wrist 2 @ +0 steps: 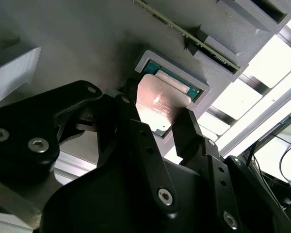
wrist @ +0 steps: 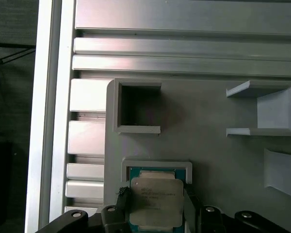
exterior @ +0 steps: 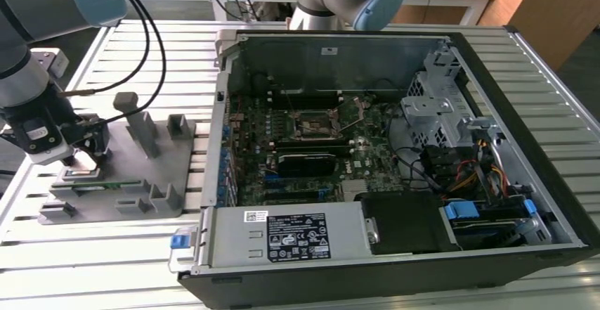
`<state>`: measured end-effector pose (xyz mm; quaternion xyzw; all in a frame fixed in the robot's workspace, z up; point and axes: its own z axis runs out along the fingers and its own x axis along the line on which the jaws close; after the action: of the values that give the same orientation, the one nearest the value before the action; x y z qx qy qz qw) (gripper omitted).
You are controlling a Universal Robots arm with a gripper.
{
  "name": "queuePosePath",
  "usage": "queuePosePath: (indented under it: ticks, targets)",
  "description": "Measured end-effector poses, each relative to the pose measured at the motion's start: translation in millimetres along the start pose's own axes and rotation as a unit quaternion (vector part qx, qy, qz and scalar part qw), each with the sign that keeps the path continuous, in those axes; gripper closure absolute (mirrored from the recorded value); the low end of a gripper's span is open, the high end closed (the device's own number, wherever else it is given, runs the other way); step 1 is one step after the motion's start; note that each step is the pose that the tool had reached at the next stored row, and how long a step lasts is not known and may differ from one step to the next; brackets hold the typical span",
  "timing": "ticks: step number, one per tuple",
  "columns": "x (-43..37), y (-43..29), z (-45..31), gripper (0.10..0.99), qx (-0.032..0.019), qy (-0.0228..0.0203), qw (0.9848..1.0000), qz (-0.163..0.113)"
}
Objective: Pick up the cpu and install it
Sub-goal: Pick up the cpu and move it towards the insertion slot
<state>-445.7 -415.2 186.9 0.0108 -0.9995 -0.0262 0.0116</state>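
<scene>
The cpu (wrist: 156,196), a flat square chip with a shiny silver top and a thin green edge, sits at a square recess of the grey holder plate (exterior: 140,183). My gripper (wrist 2: 157,116) is down over it at the exterior view's left (exterior: 83,161). In both wrist views its black fingers (wrist 2: 186,128) press against two opposite sides of the chip, so the gripper is shut on the cpu (wrist 2: 157,102). I cannot tell whether the chip rests in the recess or is slightly raised. The motherboard's open socket (exterior: 317,124) lies inside the computer case.
The open computer case (exterior: 394,148) fills the exterior view's right, with a black heatsink block (exterior: 305,162) below the socket. Grey holder blocks (exterior: 140,131) stand upright on the plate near my gripper. An empty square pocket (wrist: 138,107) lies beside the chip's recess. Cables hang beside the arm.
</scene>
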Motion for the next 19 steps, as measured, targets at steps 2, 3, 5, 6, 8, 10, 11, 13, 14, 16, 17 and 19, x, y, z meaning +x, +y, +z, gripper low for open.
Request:
queuePosePath:
  ticks: [2,3,5,6,8,10,11,13,14,16,17,19]
  targets:
    - [0.0,0.0,0.0,0.549,0.0,0.0,1.0,0.0]
    - [0.1,0.0,-0.1,0.549,0.0,0.0,1.0,0.0]
    - [0.2,0.1,-1.5,0.557,0.0,0.0001,1.0,0.0]
    - [0.2,0.1,-2.8,0.557,0.0,0.0,1.0,0.0]
    - [0.2,0.3,-5.7,0.557,0.0,0.0,1.0,0.0]
    - [0.3,0.5,-9.1,0.557,0.0,0.0,1.0,0.0]
    - [0.3,0.6,-11.1,0.557,0.0,0.0,1.0,0.0]
    - [0.5,0.8,-15.6,0.557,0.0,0.0001,1.0,0.0]
    - [0.5,1.0,-18.1,0.557,0.0,0.0,1.0,0.0]
    - [0.6,1.3,-23.2,0.557,0.0,0.0,1.0,0.0]
    - [0.6,1.4,-25.9,0.557,0.0,0.0,1.0,0.0]
    - [0.8,1.6,-30.4,0.557,0.0,0.0,1.0,0.0]
